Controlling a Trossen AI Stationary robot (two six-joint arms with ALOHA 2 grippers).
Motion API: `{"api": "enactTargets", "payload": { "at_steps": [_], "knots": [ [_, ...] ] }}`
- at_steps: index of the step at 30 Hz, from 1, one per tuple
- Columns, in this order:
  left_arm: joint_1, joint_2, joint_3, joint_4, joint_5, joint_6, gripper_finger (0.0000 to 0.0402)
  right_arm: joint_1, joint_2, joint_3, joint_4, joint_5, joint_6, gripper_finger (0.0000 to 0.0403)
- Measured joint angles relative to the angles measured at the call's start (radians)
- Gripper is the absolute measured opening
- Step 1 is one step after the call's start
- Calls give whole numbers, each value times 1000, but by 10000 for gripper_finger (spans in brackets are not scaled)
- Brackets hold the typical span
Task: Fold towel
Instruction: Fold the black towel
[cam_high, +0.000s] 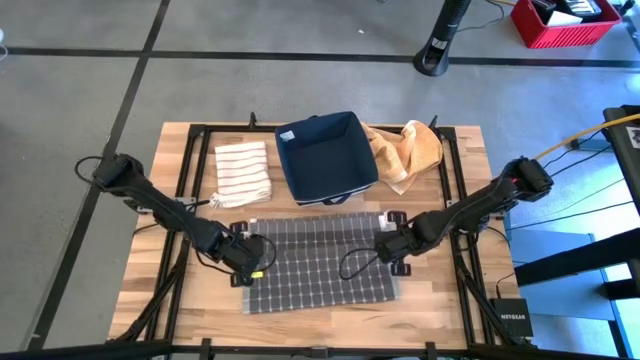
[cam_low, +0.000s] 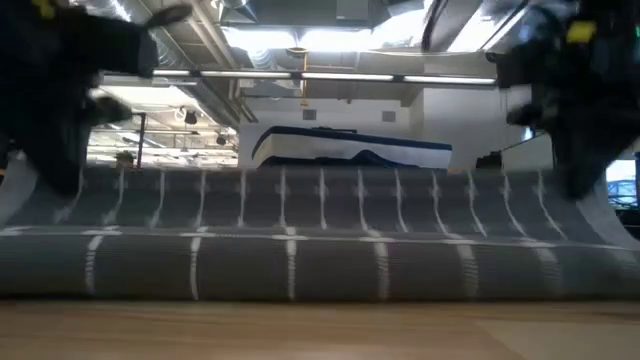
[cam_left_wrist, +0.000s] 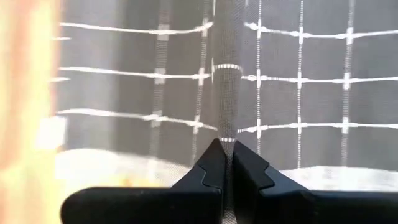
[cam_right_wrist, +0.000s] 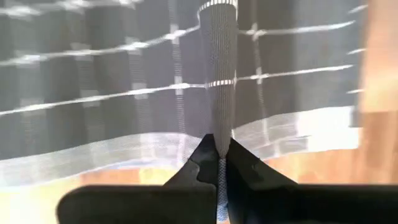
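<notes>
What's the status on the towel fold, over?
Left gripper and right gripper both shut on grey towel, pinching its edges. Towel partly lifted off table, not yet folded. Bin behind, nothing in the way.

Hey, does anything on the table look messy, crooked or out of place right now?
Only the orange cloth, crumpled loosely beside the navy bin while the striped towel on the bin's other side is folded. The grey checked towel is fairly square, pinched by the left gripper and right gripper.
</notes>
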Motion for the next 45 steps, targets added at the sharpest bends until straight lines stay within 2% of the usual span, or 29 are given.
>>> {"api": "enactTargets", "payload": {
  "at_steps": [8,12,16,21,25,29,32,38,45],
  "knots": [
    [2,-121,187,-344,-156,18,0,19,-84,147,-227,206,-5,5],
    [17,-186,268,-433,-195,49,0,19,-114,214,-295,301,-6,6],
    [37,-248,303,-455,-237,62,0,18,-141,249,-332,385,-27,4],
    [53,-296,304,-453,-228,91,0,18,-154,250,-331,371,-39,5],
    [62,-304,304,-427,-101,72,0,18,-154,250,-318,251,-7,4],
    [27,-299,304,-420,-69,27,0,25,-154,251,-307,138,57,4],
    [15,-299,304,-421,-75,21,0,26,-154,252,-307,114,63,4],
    [56,-299,293,-473,-237,94,0,-11,-154,252,-345,225,24,6],
    [100,-273,293,-510,-460,187,0,-65,-154,252,-391,486,-24,4]
  ]
}}
